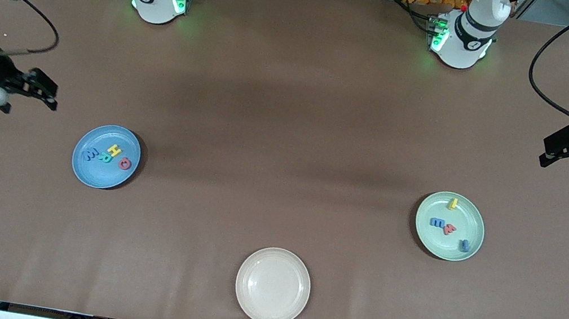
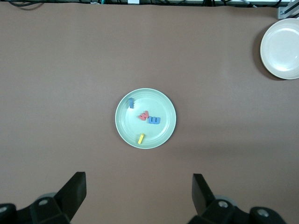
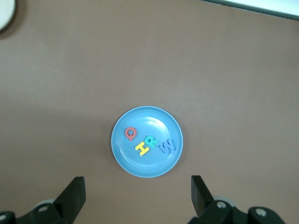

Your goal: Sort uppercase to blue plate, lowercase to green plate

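Four uppercase (image 1: pixel 109 155), four lowercase (image 1: pixel 449 226)

The table's (image 1: pixel 291 115) whole middle lies bare. Obstacles are three plates: the blue plate (image 1: pixel 88 174) near the right arm's end, the green plate (image 1: pixel 467 214) near the left arm's end, and a cream plate (image 1: pixel 273 286) at the front edge.

Even overhead light falls on the matte brown desk (image 1: pixel 290 126), with a soft dark band across its middle, small plate-edge shadows and green glow at the arm bases.
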